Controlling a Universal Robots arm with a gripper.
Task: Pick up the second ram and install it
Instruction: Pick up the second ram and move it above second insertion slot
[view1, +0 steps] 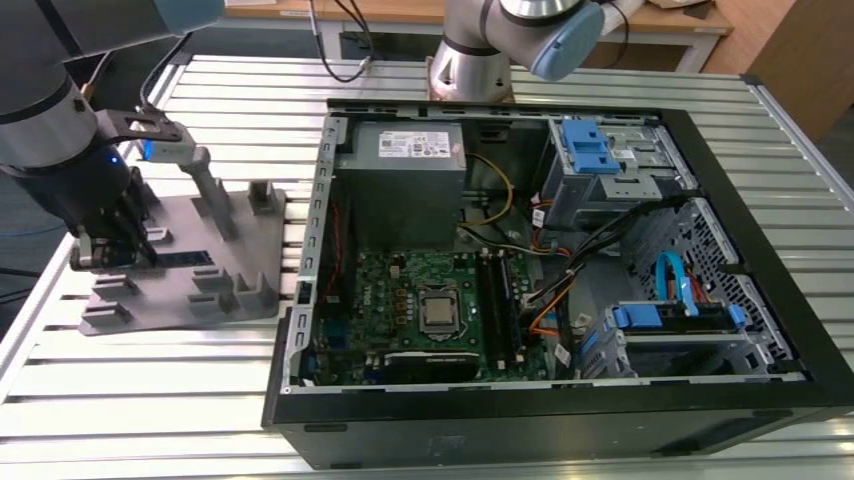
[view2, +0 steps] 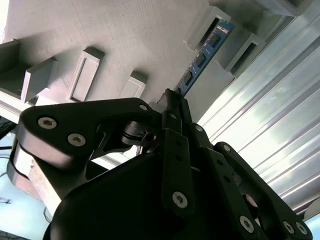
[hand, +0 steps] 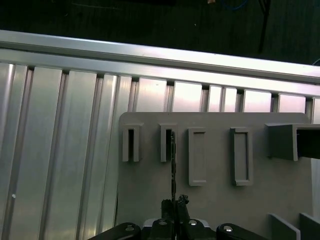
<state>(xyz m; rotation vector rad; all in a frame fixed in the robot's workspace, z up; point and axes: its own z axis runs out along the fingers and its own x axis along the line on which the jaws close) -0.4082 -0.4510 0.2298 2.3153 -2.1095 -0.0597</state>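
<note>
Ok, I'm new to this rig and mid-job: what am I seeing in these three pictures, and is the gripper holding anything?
This is one of two robot arms, ending in a gripper. The exterior view looks from off the arm at a slatted metal table carrying a grey holder tray and an open computer case. Both wrist views come from cameras riding on the arm, looking past the gripper at the tray. The gripper is closed on the second ram, a thin blue strip standing on edge, its far end between the tray's blocks.
</note>
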